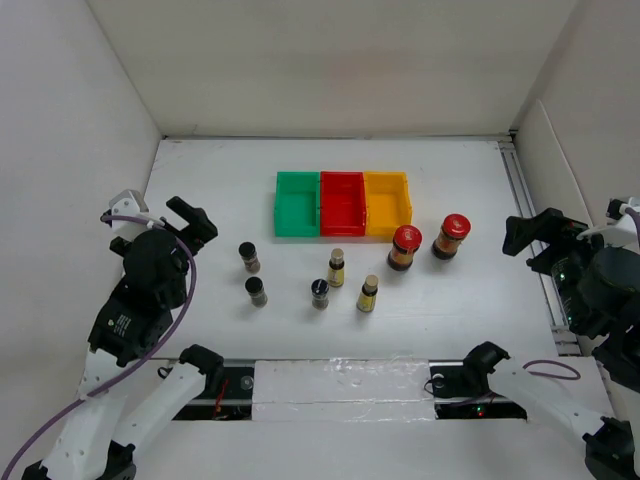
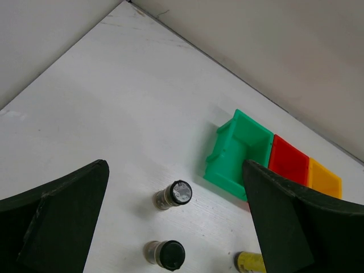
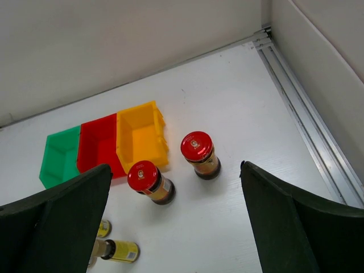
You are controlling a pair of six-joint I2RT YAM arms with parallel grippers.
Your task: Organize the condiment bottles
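- The left gripper (image 1: 195,220) (image 2: 174,168) hangs near the left edge of the white table (image 1: 220,180). Its jaws are spread wide with nothing between them. In its wrist view only the two dark fingers (image 2: 57,222) show, cut off by the bottom of the frame.
- The right gripper (image 1: 532,232) (image 3: 175,168) hovers over the right edge, above the metal rail (image 1: 525,200). Its jaws are just as wide and just as empty.
- Three short dark bottles with black caps (image 1: 249,256) (image 1: 256,291) (image 1: 320,293) stand toward the near-left part of the table, apart from one another. The left wrist view catches two of them (image 2: 173,194) (image 2: 165,254).
- Two slim yellow-labelled bottles (image 1: 336,267) (image 1: 368,293) stand near the middle.
  - The left wrist view shows just a yellow sliver of one at its bottom edge (image 2: 250,261).
  - In the right wrist view one is mostly hidden behind a finger.
- Two wide dark jars with red caps (image 1: 405,247) (image 1: 451,236) (image 3: 149,181) (image 3: 199,153) stand right of the middle, just in front of the bins. Their labels are too small to read.
- Toward the far edge, a green plastic bin (image 1: 297,230) (image 2: 227,165), a red plastic bin (image 1: 342,230) and a yellow plastic bin (image 1: 385,232) sit touching in a row.
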